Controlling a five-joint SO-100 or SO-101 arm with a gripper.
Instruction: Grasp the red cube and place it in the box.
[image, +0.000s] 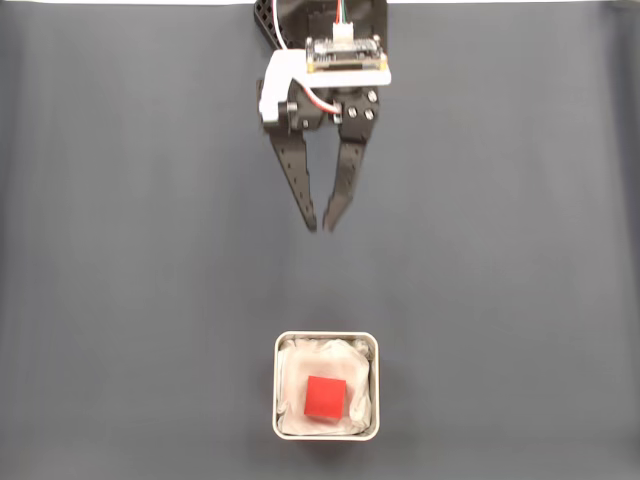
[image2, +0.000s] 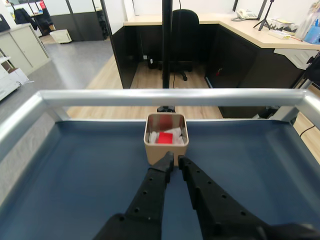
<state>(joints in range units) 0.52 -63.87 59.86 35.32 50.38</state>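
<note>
The red cube lies inside the box, on its white lining, near the bottom middle of the fixed view. In the wrist view the box stands just ahead of the fingertips, close to the far rail, with the red cube showing inside it. My gripper hangs over the bare mat well above the box in the fixed view, apart from it. Its black fingers meet almost at the tips, and nothing is held between them.
A dark grey mat covers the table. In the wrist view a silver rail runs along the table's far edge and down both sides. Beyond it stand a black pole, an office chair and desks.
</note>
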